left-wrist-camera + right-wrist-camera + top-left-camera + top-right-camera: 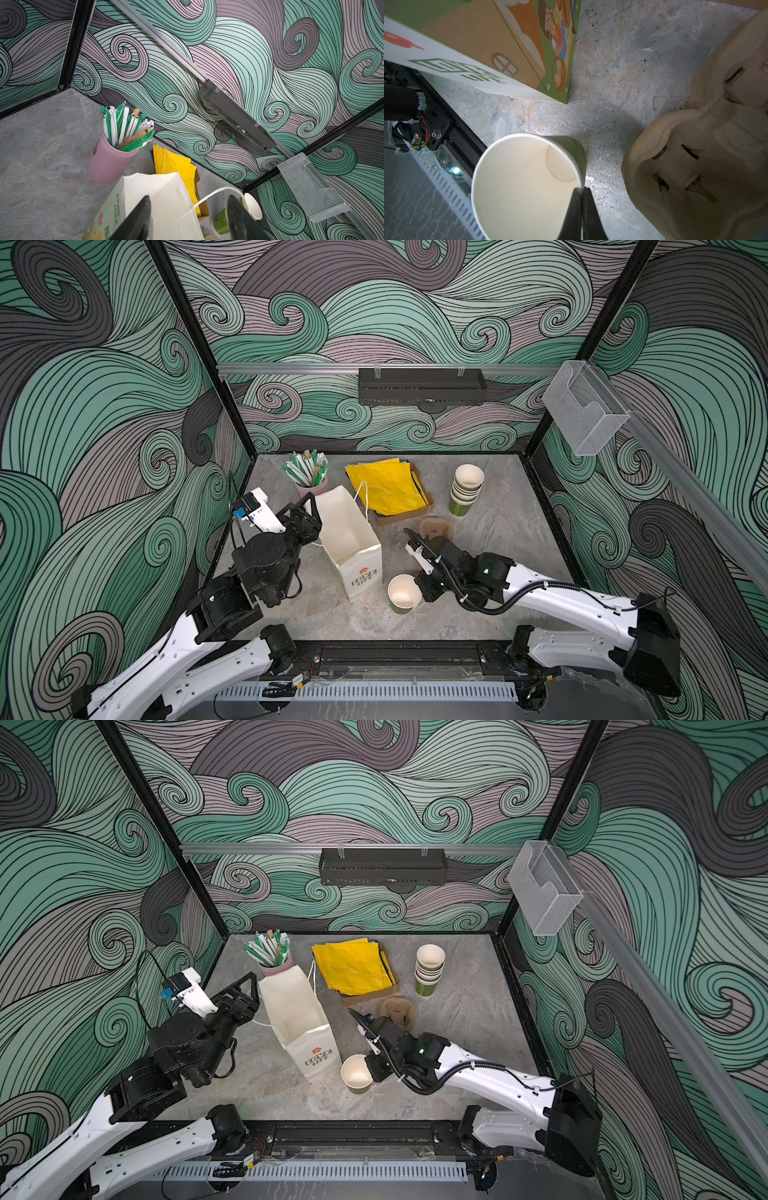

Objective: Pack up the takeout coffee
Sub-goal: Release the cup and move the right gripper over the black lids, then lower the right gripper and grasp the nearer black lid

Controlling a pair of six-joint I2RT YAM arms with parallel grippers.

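In both top views the right gripper (417, 587) is pressed together on the rim of one green paper cup (402, 594). The cup stands mouth up, its cream inside showing and its long axis near vertical. Whether its base touches the table cannot be told. One white paper bag (349, 531) stands just past the cup from this gripper, and one pulp carrier (434, 526) lies close behind its wrist. One stack of cups (465, 489) stands well beyond the carrier; their number is hard to count. The left gripper (309, 506) sits at the bag's far rim, with one pink holder (311, 490) of wrapped sticks just past it. The same layout shows around the cup (356, 1073) and bag (295, 1002).

In the left wrist view the left gripper (187, 218) is spread, the bag (162, 197) and its white handle cord lying between the two fingers (135, 220).

In the right wrist view the right gripper (581, 191) pinches the cup's (525, 187) thin wall, one finger inside and one outside. The bag (508, 37) stands beyond the cup, and the carrier (695, 166) with its two wells lies beside the gripper.
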